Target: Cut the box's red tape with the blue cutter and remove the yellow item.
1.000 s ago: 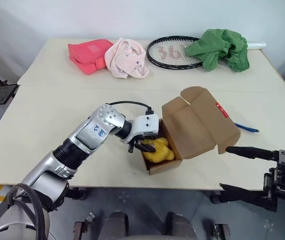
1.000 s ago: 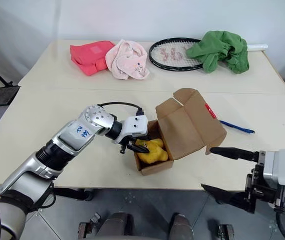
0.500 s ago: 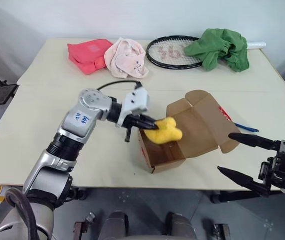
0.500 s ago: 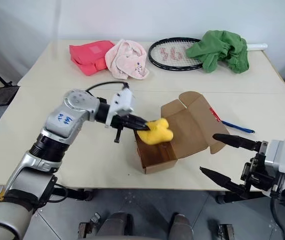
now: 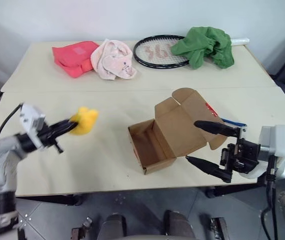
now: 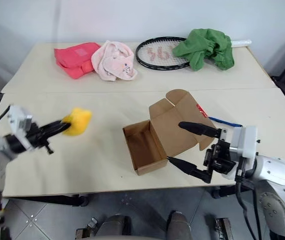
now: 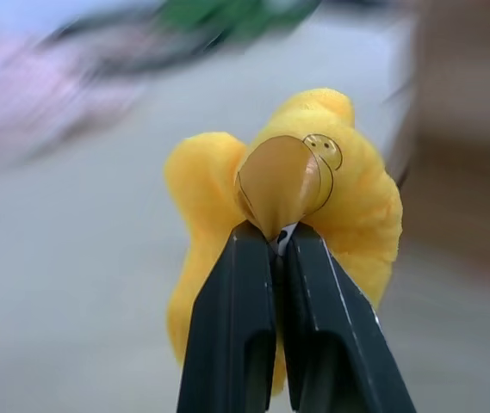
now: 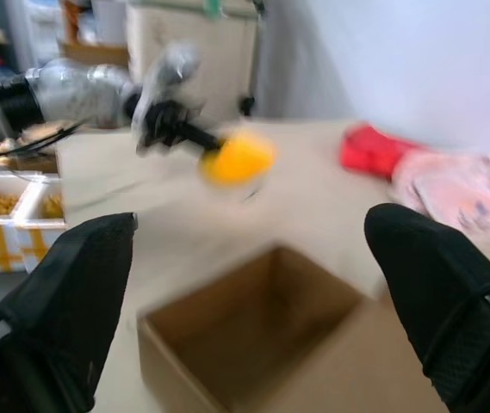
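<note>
The yellow item (image 5: 85, 121) hangs in the air over the table's left side, with my left gripper (image 5: 72, 125) shut on it. In the left wrist view the two fingers (image 7: 236, 327) pinch the yellow item (image 7: 356, 206) at its near edge. The box (image 5: 154, 145) stands open in the middle, its inside bare and its lid tipped back to the right. The red tape (image 5: 211, 109) sits on the lid's far edge. Behind the lid lies the blue cutter (image 5: 236, 122), partly hidden. My right gripper (image 5: 191, 141) is open, level, with its fingertips beside the lid.
Along the far side of the table lie a pink-red pouch (image 5: 74, 56), a pink cloth (image 5: 113, 59), a racket (image 5: 158, 50) and a green cloth (image 5: 203, 45). The box stands close to the table's front edge (image 5: 132, 182).
My left gripper lifted the yellow item out of the box and swung it far to the left. The right gripper moved left, up to the lid. The camera view shifted.
</note>
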